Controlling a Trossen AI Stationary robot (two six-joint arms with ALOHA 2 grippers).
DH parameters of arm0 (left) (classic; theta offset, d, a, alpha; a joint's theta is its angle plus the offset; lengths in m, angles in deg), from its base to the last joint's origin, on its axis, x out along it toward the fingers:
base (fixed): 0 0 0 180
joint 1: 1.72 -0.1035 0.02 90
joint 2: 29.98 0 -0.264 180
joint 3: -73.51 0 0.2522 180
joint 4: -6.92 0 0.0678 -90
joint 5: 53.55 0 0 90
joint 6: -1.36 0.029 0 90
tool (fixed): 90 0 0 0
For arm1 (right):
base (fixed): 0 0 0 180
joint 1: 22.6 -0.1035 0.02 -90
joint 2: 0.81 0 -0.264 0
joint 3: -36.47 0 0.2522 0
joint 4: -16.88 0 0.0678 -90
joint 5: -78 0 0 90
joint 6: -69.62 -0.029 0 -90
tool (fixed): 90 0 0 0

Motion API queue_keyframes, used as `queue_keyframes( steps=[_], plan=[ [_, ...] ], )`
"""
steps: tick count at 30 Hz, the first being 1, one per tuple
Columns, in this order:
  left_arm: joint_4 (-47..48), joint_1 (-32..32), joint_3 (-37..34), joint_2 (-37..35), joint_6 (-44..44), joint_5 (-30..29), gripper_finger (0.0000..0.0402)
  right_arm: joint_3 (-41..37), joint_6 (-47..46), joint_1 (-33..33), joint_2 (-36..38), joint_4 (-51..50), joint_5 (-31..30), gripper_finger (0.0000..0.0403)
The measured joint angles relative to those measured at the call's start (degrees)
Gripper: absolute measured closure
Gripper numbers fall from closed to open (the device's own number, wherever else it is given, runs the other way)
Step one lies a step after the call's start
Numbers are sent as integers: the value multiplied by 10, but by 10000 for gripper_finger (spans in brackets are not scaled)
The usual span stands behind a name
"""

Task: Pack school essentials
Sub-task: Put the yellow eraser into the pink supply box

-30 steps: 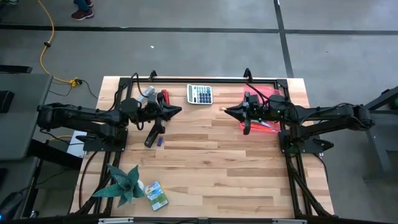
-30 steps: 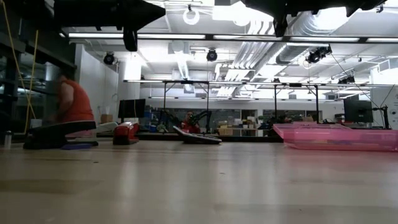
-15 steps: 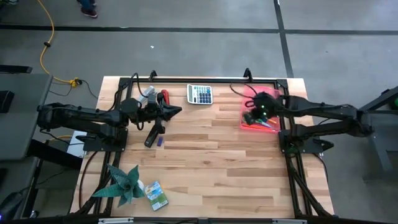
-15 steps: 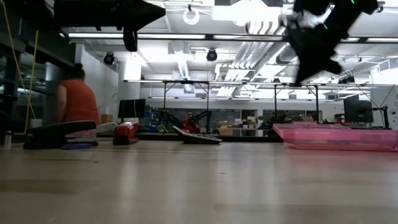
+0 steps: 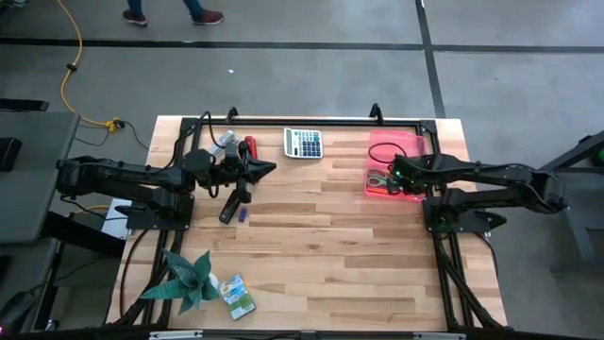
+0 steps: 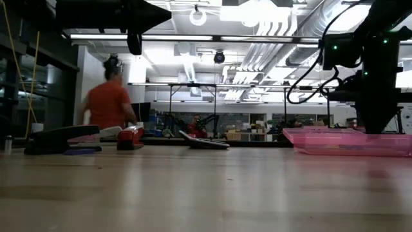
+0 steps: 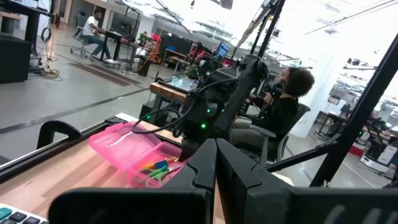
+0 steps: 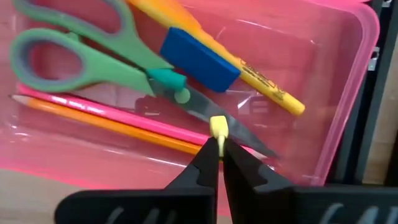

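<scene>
A pink plastic box [image 5: 397, 151] stands at the table's far right; in the right wrist view it [image 8: 336, 74] holds green-handled scissors [image 8: 74, 59], a blue eraser [image 8: 199, 59], an orange-yellow marker [image 8: 249, 68], a pink stick [image 8: 124, 121] and an orange pencil [image 8: 118, 127]. My right gripper [image 5: 389, 179] [image 8: 217, 146] points down into the box, shut on a small yellow stick [image 8: 217, 126]. My left gripper [image 5: 271, 169] [image 7: 216, 146] hovers shut over the table's far left. The green-yellow crayon box [image 5: 237, 296] lies flat near the near left corner, and a small purple piece [image 5: 242, 215] lies by a black stapler. My right gripper pinches the yellow stick between its two fingertips, coming from above and pointing down. Only the stick's short free end [image 8: 217, 124] shows beyond the fingers, just above the scissors' blades in the pink box. I cannot tell whether it touches the things below.
A grey-white calculator [image 5: 304, 143] and a red stapler [image 5: 250, 146] lie at the far edge, a black stapler [image 5: 233, 203] left of centre, and a plant [image 5: 187, 277] at the near left. The table's middle and near right are bare wood. A person [image 6: 109, 103] moves in the room behind.
My right gripper has drawn back from the table's middle toward the right, tipped from level to pointing down, and lowered into the pink box. The person behind the table has walked along.
</scene>
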Motion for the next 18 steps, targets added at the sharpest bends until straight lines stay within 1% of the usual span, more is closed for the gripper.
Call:
queue_keyframes(
  steps=[4, 11, 14, 18],
  plan=[
    [0, 0, 0, 0, 0, 0, 401, 0, -8, 21, -5, 4, -7, 403],
    [0, 0, 0, 0, 0, 0, 401, 0, 6, 62, -36, 4, -10, 397],
    [0, 0, 0, 0, 0, 0, 401, 0, 8, 70, -50, 3, -9, 376],
    [0, 0, 0, 0, 0, 0, 401, 0, 17, 73, -58, 11, -8, 333]
  ],
)
